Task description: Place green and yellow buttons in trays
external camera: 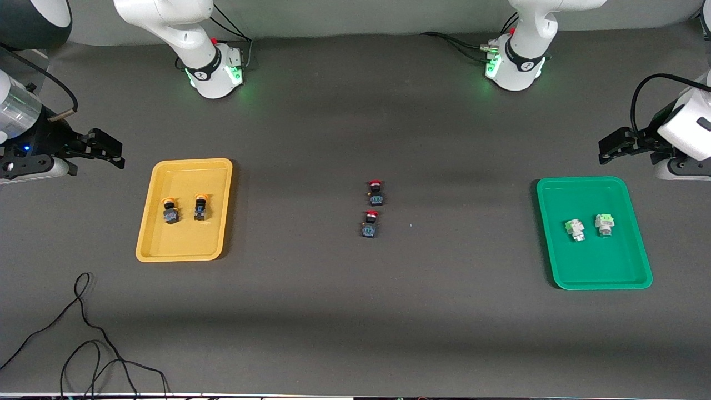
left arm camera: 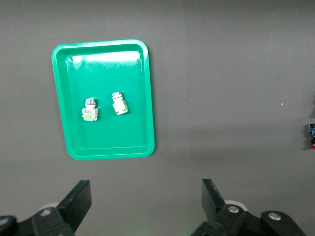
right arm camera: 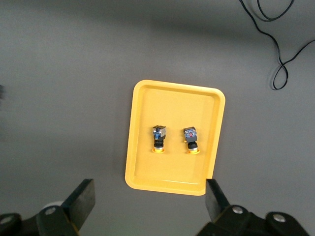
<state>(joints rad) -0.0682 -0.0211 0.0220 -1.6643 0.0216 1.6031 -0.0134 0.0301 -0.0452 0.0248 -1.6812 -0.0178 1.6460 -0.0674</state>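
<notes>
The yellow tray lies toward the right arm's end of the table and holds two yellow buttons side by side. The green tray lies toward the left arm's end and holds two green buttons. My right gripper is open and empty over bare table beside the yellow tray. My left gripper is open and empty over bare table beside the green tray. The wrist views show the yellow buttons and the green buttons.
Two red-capped black buttons stand on the table's middle, one nearer to the front camera than the other. A loose black cable lies near the front edge at the right arm's end. The mat is dark grey.
</notes>
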